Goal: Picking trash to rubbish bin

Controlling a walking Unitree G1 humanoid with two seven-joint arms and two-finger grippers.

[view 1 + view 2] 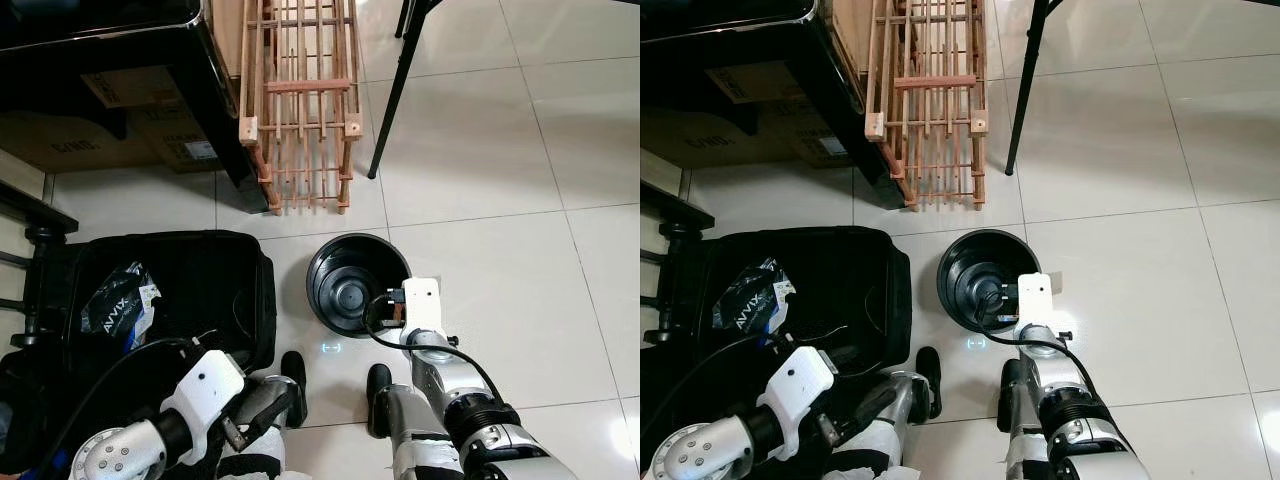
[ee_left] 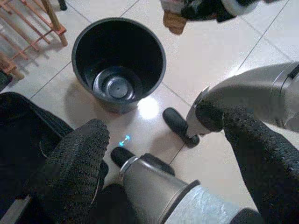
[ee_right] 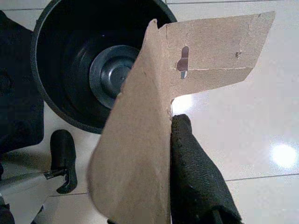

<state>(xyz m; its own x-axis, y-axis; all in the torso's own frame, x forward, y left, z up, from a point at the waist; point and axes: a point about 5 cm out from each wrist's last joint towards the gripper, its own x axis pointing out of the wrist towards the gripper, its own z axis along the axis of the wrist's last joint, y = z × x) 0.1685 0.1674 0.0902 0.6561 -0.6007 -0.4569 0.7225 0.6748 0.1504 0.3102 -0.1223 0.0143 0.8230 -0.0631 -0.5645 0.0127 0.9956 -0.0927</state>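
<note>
The right pincer [image 3: 170, 196] grips a torn piece of brown cardboard [image 3: 154, 116], held just over the 3 o'clock rim of the black rubbish bin [image 1: 345, 280] on the tiled floor [image 1: 500, 200]. At 9 o'clock the left pincer [image 2: 154, 154] hangs with fingers spread and nothing between them, beside an open black suitcase [image 1: 220, 290] holding a packet printed "AVVIX" [image 1: 118, 300]. At 12 o'clock, beyond the bin, a wooden rack [image 1: 300, 110] lies beside a labelled cardboard box [image 1: 150, 120] whose writing is too small to read.

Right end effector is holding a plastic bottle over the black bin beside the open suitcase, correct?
Not quite. The right end effector holds a torn piece of brown cardboard, not a plastic bottle, as the right wrist view shows. It is over the rim of the black bin, which stands beside the open suitcase.
</note>
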